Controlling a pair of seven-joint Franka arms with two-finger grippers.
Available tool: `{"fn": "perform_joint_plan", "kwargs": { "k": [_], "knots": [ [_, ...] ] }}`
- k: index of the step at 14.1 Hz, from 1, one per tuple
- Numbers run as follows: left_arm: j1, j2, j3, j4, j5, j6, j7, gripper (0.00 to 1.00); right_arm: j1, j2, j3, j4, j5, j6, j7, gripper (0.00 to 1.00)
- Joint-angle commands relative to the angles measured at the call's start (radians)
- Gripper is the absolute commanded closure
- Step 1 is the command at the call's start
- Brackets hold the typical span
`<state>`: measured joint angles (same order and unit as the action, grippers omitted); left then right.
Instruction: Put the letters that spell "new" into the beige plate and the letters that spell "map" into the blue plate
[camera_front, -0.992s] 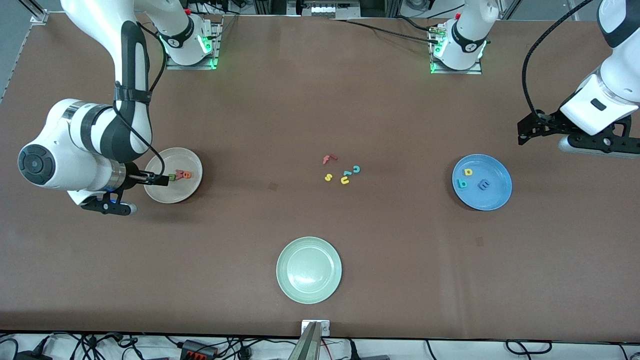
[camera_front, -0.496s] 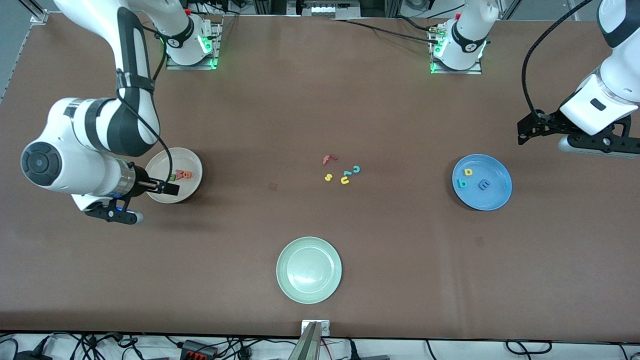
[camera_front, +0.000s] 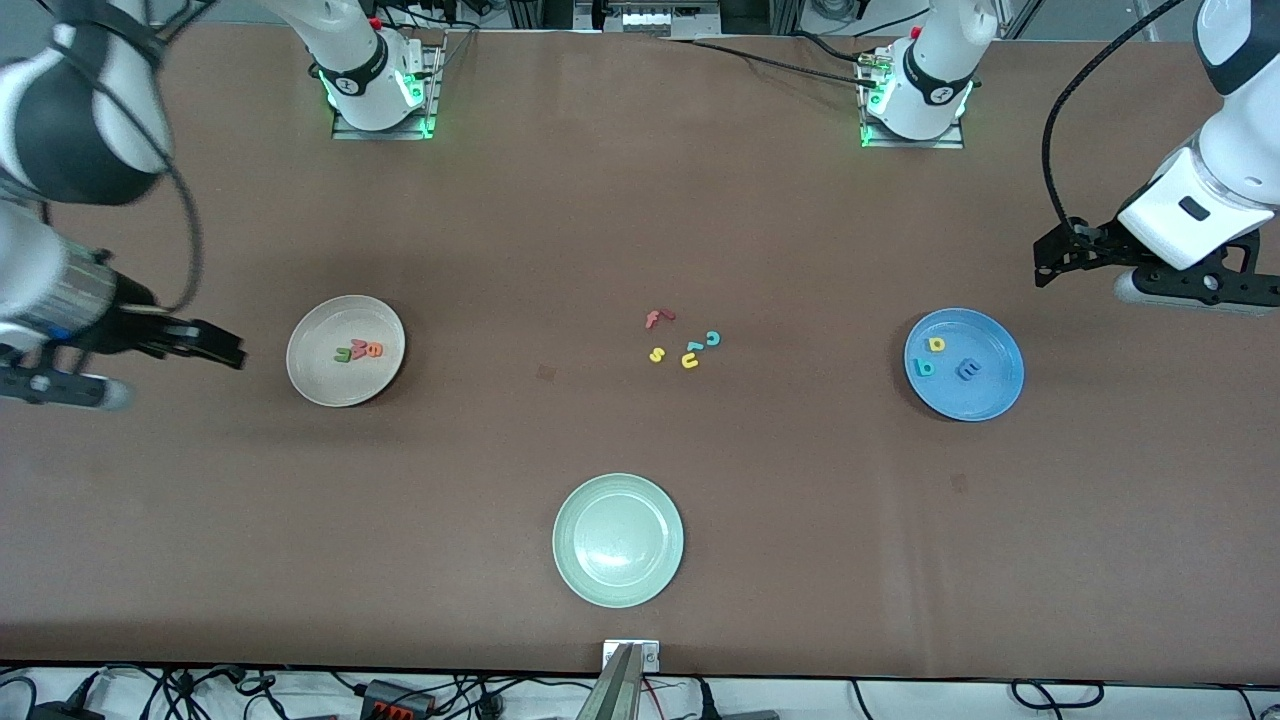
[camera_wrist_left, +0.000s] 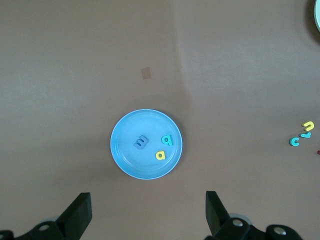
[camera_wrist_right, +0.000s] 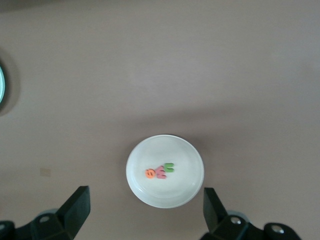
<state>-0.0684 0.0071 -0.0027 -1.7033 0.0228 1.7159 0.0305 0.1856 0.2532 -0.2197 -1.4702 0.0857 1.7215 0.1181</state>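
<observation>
The beige plate (camera_front: 330, 385) holds a dark green n (camera_front: 343, 354), a pinkish-red w (camera_front: 358, 347) and an orange e (camera_front: 375, 350), close together. In the right wrist view the same plate (camera_wrist_right: 170, 192) and letters (camera_wrist_right: 160, 172) show. My right gripper (camera_front: 225, 348) hangs open and empty over bare table beside that plate, toward the right arm's end. The blue plate (camera_front: 985, 395) holds a yellow p (camera_front: 937, 344), a teal a (camera_front: 925, 368) and a blue m (camera_front: 968, 370). My left gripper (camera_front: 1050, 265) waits open and empty over the table by the blue plate (camera_wrist_left: 135, 165).
A pale green plate (camera_front: 618, 540) sits nearer to the front camera at mid-table. Loose letters lie in the middle: a red f (camera_front: 657, 319), a yellow s (camera_front: 657, 354), a yellow u (camera_front: 690, 361) and a teal c (camera_front: 713, 338).
My right gripper has risen and drawn back from over the beige plate toward the right arm's end of the table. The letters stayed in the plate. The left arm has not moved.
</observation>
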Motion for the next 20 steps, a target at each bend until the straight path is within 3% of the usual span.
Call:
{"fn": "perform_joint_plan", "kwargs": {
  "k": [1,6,9,11,14,17,20],
  "knots": [
    [-0.007,-0.004,0.007,0.016,-0.014,-0.019,0.028,0.0,-0.107,-0.044,0.08,-0.001,-0.046,-0.045,-0.046,0.0],
    [-0.007,-0.001,0.006,0.021,-0.014,-0.019,0.028,0.0,-0.156,-0.11,0.089,0.014,-0.055,-0.133,-0.061,0.0],
    [-0.007,-0.003,0.006,0.021,-0.014,-0.019,0.028,0.0,-0.26,-0.115,0.196,0.057,-0.06,-0.183,-0.115,0.0],
    [-0.007,-0.003,0.006,0.021,-0.014,-0.021,0.028,0.0,-0.262,-0.117,0.194,0.035,-0.067,-0.188,-0.133,0.0],
    [-0.008,-0.003,0.006,0.022,-0.014,-0.021,0.028,0.0,-0.203,-0.115,0.114,0.024,-0.067,-0.178,-0.13,0.0],
    [-0.008,-0.003,0.006,0.022,-0.014,-0.021,0.028,0.0,-0.202,-0.123,0.114,0.016,-0.076,-0.187,-0.144,0.0],
    [-0.007,-0.003,0.006,0.022,-0.014,-0.021,0.028,0.0,-0.202,-0.202,0.117,-0.114,-0.08,-0.155,-0.14,0.0]
  ]
}}
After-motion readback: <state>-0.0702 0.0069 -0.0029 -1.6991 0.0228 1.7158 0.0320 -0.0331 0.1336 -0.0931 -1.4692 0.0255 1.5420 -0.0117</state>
